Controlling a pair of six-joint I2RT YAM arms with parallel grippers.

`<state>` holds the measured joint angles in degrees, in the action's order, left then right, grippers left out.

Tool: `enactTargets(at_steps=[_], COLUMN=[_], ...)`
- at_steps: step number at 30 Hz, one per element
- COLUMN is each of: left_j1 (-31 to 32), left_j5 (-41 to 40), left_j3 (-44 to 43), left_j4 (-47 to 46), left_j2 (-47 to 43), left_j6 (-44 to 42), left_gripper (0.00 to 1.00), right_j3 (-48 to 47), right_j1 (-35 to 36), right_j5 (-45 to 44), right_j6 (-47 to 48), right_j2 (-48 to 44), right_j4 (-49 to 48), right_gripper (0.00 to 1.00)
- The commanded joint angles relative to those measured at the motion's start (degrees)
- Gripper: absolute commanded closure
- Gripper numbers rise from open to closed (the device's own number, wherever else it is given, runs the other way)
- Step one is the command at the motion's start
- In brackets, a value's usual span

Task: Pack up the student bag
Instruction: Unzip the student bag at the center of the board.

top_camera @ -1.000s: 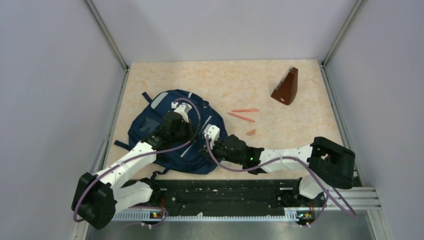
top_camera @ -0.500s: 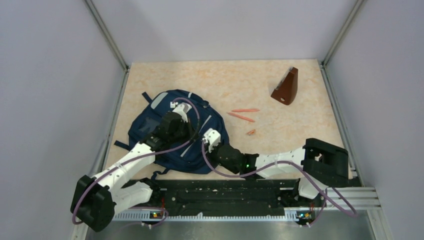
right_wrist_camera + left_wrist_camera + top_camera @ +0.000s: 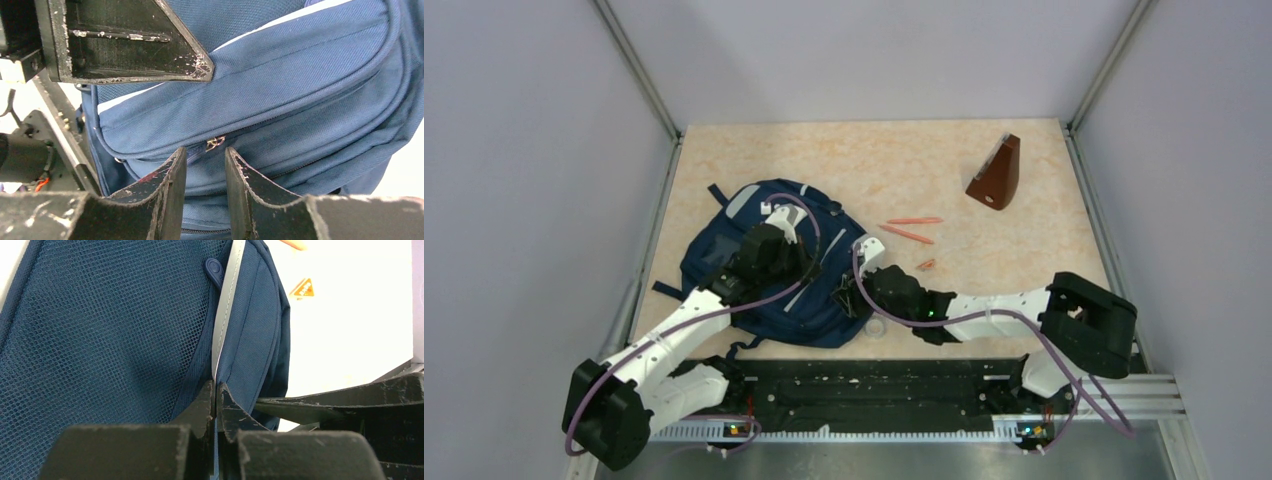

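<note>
The student bag (image 3: 714, 258) lies flat on the left half of the bench (image 3: 874, 160). It reaches from well beyond the middle down close to the near edge, and its top points toward the far-left corner. It is navy, with a grey-white trim stripe (image 3: 225, 315) running down its front beside a mesh pocket (image 3: 100, 340). A small blue zip pull (image 3: 213, 271) sits at the upper end of that stripe.

The left gripper (image 3: 216, 390) is on the bag's front, its fingers pressed together and pinching the fabric right at the trim stripe. The right gripper (image 3: 206, 155) is at the bag's right side, close to the left one. Its fingers are spread by a narrow gap with nothing between them. A metal zip slider (image 3: 215, 143) on the bag's side seam sits just beyond the fingertips, in line with the gap. I cannot tell whether the tips touch the fabric.

To the right of the bag, near the middle of the bench, two thin orange sticks (image 3: 912, 227) lie flat and close together. A short orange piece (image 3: 926, 264) lies just nearer the near edge. A brown wedge-shaped object (image 3: 996, 175) stands well apart from them, toward the far-right corner.
</note>
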<state>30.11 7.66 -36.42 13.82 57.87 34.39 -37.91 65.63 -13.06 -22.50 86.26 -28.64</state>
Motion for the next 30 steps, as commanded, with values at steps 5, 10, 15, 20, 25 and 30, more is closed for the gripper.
enactTargets(at_steps=[5, 10, 15, 20, 25, 30], left_j1=[0.0, 0.0, 0.0, 0.0, 0.0, -0.1], left_j5=[0.2, 0.6, 0.6, 0.4, 0.1, 0.3], left_j3=[-3.8, -4.0, -3.8, -3.8, -4.5, -6.0], left_j4=[-4.7, -4.9, -5.5, -7.1, -9.1, -10.3], left_j2=[-1.6, -1.5, -1.5, -1.0, 1.2, 3.1], left_j6=[0.8, 1.1, 1.7, 2.3, 2.5, 2.2], left_gripper=[1.0, 1.0, 1.0, 1.0, 1.0, 1.0], right_j3=[-3.0, -4.6, -6.3, -5.2, -5.0, -6.2], right_j1=[-2.5, -2.5, -2.5, -0.9, 3.1, 7.5], right_j5=[8.0, 7.4, 8.1, 8.1, 7.3, 5.8], right_j6=[-9.7, -11.4, -10.8, -7.5, -3.7, -2.8], right_j2=[1.7, 4.7, 7.5, 6.7, 5.0, 5.5], right_j4=[-0.6, -1.2, -2.5, -2.9, -2.0, -2.0], right_gripper=[0.67, 0.7, 0.96, 1.0, 1.0, 1.0])
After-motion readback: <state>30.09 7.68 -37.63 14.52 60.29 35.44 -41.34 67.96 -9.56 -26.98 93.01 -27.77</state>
